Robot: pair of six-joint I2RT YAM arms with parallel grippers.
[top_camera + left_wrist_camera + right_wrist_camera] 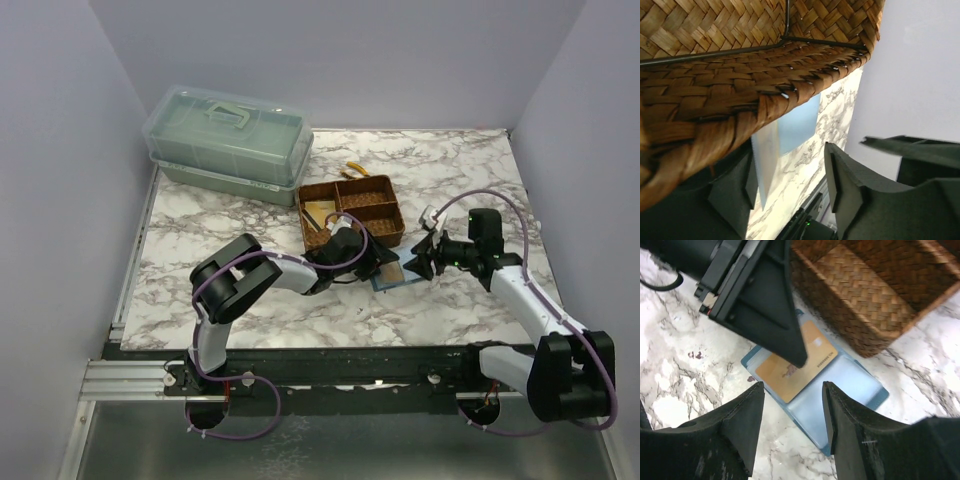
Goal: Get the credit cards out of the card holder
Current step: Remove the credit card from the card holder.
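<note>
Marble table [200, 290] seen from above, with a lidded green plastic box [228, 140] at its far left. In the middle is a brown woven tray [865, 310], a pale card [318, 210] in its left compartment. My left gripper [790, 170] is open. My right gripper [792, 390] hovers open, holding nothing. Under both – just beside the tray – lies the blue card holder [850, 385], unfolded, with a gold card [815, 362] on it – my left finger [775, 305] points down at that card
</note>
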